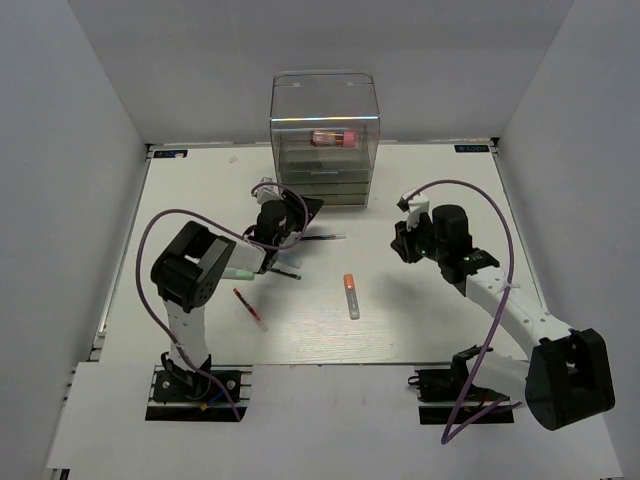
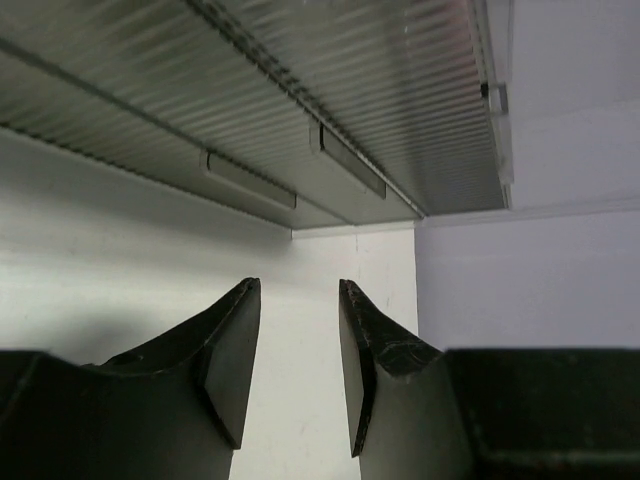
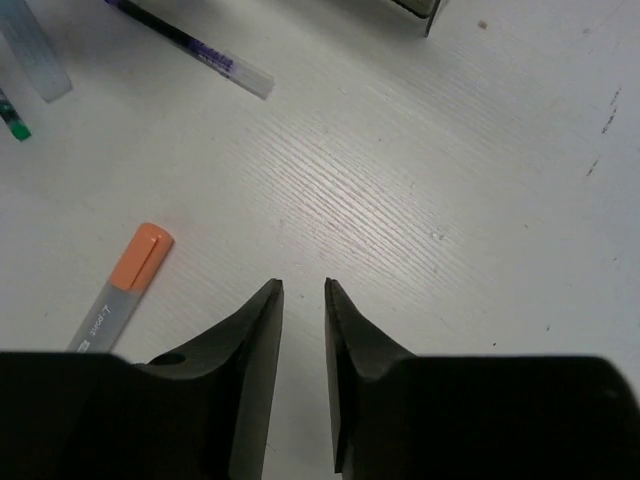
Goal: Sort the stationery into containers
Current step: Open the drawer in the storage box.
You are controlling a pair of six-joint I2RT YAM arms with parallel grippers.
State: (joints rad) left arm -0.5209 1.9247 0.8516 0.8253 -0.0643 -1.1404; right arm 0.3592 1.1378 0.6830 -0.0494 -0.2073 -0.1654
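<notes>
Grabbing orange-grey marker (image 3: 122,290) looks next, left of right pincer (image 3: 302,284): jaws narrow, empty; widen, straddle barrel crosswise. Left pincer (image 2: 298,284) part-open, empty.

Print on the orange-grey marker (image 3: 118,296) is too small to read.

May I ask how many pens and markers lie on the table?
6: orange-grey marker mid-table; red-white pen left of it; dark pen, green-tipped pen and two pale markers by the left arm, which may hide more.
</notes>
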